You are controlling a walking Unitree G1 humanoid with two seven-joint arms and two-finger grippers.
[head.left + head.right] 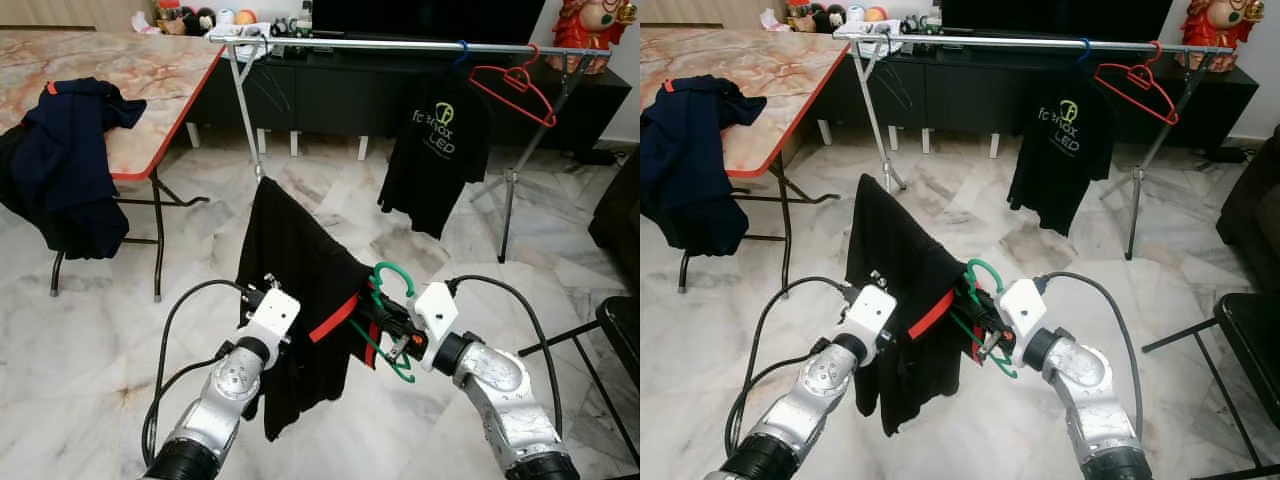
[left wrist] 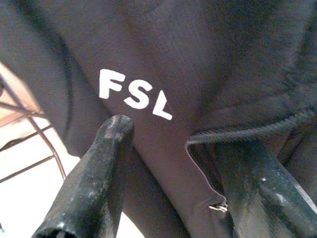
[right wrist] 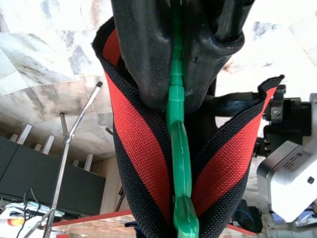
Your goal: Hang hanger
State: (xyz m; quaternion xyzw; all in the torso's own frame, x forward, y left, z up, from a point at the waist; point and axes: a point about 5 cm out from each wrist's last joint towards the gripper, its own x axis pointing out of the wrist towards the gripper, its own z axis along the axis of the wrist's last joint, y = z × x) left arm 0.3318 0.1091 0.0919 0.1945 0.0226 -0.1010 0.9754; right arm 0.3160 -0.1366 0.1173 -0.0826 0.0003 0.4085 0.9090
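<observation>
— Where's the green hanger [image 1: 392, 318] right now?

— Low in front of the robot, above the marble floor [image 1: 90, 340], well short of the clothes rail [image 1: 420, 44]. It sits in the right tool [image 1: 392, 335], with its hook curling up just above the fingers. A black shirt [image 1: 290, 290] with a red-lined collar [image 3: 141, 148] hangs on it.

— And how is that tool set?

— Clamped tight. In the right wrist view both black fingers [image 3: 143, 49] press the hanger's green neck between them, the collar draped around them on both sides.

— The left tool [image 1: 300, 335]?

— Pushed into the shirt from the other side. In its wrist view the fingers [image 2: 94, 173] stand apart, with black fabric lettered "FSL" lying across them. I cannot tell whether they actually pinch the cloth.

— What's on the rail?

— A black T-shirt [image 1: 436, 160] and an empty red hanger [image 1: 515, 88] beside it. Off to the left, dark navy clothing [image 1: 60, 160] is draped over the edge of the table [image 1: 160, 90].
</observation>
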